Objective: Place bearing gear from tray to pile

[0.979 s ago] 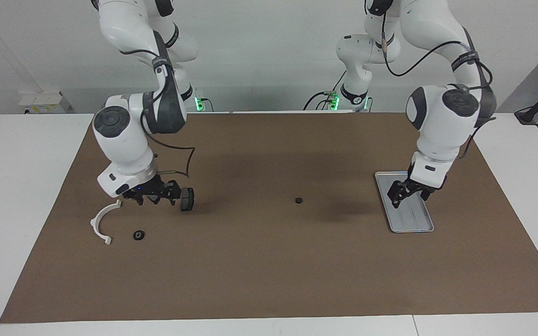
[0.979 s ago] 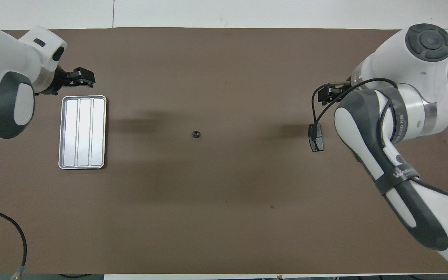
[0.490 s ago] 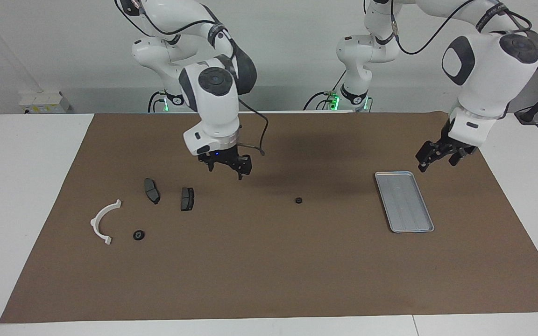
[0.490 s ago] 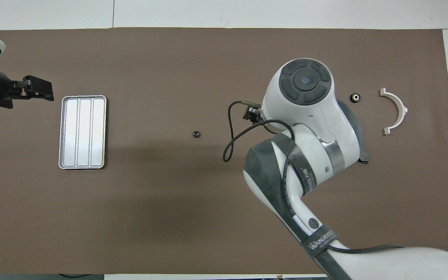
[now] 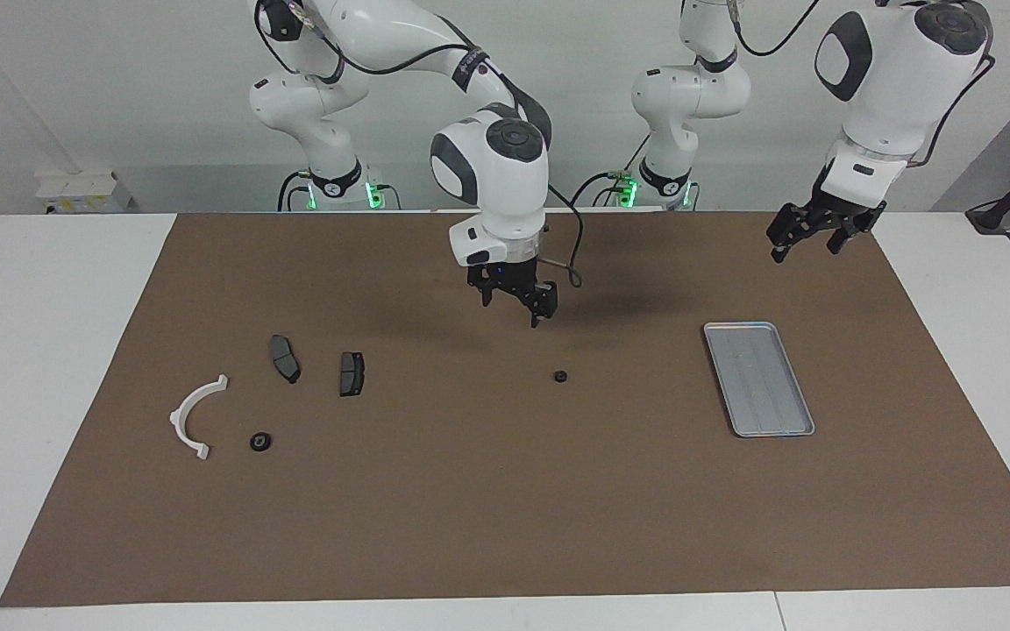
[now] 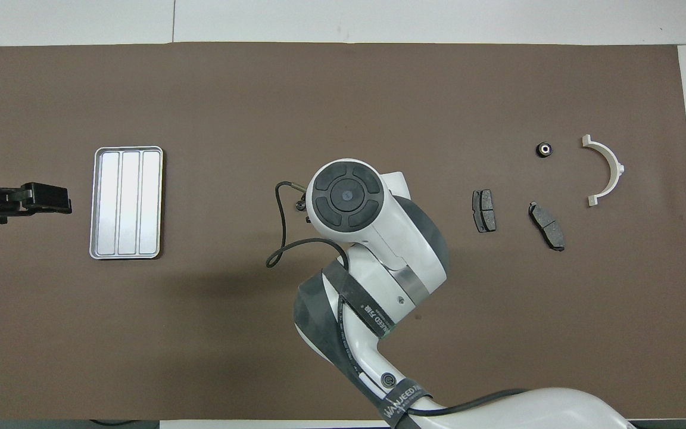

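Wide and empty, the right pincer [image 5: 518, 302] is hovering over mid-surface by the small black ring-shaped bearing gear [image 5: 561, 377] — lying between the flat silver ribbed tray [image 5: 759, 377] and the dark grey brake-pad pile [image 5: 351, 373] — likely for pickup; the left pincer [image 5: 812, 230] is waiting, wide, beside the tray.

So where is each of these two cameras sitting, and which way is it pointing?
Facing view: high up across the table, looking back at the robots; both arms show in part, the right gripper over the mat, the left gripper raised near the tray.
Overhead view: high above the robots' end, looking steeply down; the right arm's wrist and the left gripper show.
Shared: the tray, white half-ring and two brake pads, mirrored between views.
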`<control>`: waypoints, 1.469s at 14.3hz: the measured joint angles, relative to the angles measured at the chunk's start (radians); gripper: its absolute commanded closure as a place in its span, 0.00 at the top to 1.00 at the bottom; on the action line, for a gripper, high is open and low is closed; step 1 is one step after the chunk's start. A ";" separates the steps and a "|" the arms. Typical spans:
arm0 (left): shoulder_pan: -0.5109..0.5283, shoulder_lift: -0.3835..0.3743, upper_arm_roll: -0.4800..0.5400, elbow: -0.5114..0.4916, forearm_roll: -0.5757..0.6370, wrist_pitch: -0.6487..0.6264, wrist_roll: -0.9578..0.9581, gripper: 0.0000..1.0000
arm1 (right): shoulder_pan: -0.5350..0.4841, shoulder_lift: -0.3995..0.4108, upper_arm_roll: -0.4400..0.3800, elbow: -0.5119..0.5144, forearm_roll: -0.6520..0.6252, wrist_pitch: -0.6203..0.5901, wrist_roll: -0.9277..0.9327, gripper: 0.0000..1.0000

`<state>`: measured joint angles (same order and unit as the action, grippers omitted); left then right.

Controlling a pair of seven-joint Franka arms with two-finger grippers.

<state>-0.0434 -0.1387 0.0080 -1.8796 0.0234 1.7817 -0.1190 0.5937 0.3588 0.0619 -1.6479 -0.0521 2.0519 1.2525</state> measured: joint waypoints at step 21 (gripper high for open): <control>0.000 0.079 -0.007 0.192 0.000 -0.149 0.050 1.00 | 0.066 0.348 -0.014 0.371 -0.058 0.010 0.111 1.00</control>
<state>-0.0439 -0.0601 0.0006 -1.6877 0.0231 1.6323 -0.0689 0.6599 0.7071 0.0477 -1.2774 -0.1098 2.0622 1.3636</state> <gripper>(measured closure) 0.000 0.000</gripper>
